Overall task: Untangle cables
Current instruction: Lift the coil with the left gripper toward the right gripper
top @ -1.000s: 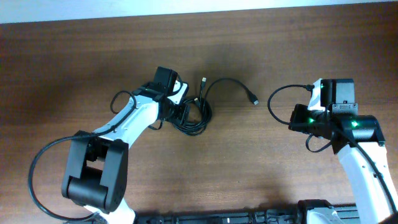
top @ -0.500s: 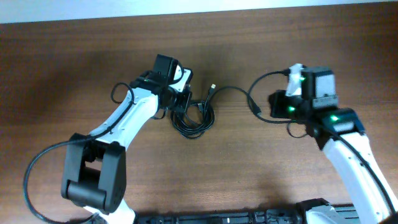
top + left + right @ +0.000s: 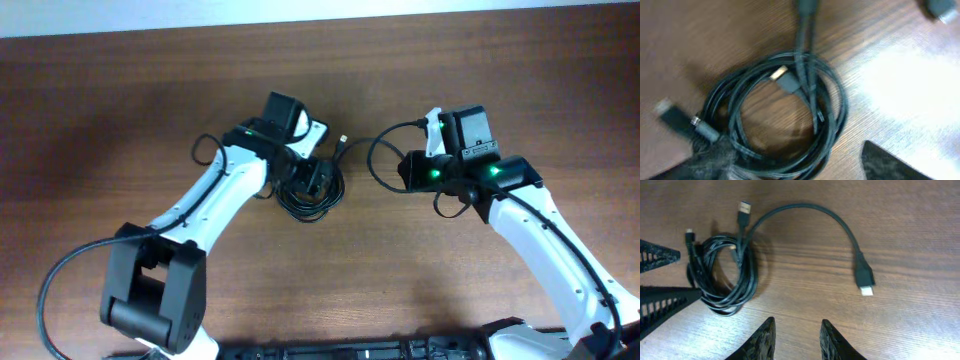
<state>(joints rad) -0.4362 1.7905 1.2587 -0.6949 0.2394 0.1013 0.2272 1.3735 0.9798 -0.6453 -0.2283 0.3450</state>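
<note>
Cables (image 3: 310, 192) lay coiled and knotted at centre of overhead view. One strand arced up-right to a free plug end (image 3: 865, 277). L gripper (image 3: 318, 180) hung over coil, jaws spread, nothing held; prob. placed to pin it. R gripper (image 3: 796, 326) empty, jaws apart, aimed betw. coil and plug, presumably for the loose strand.

Brown wood-grain table (image 3: 100, 100) carries loose coil of thin black cables (image 3: 747, 275); one strand arcs out, silver-tipped black plug (image 3: 865, 280) flat on wood
</note>
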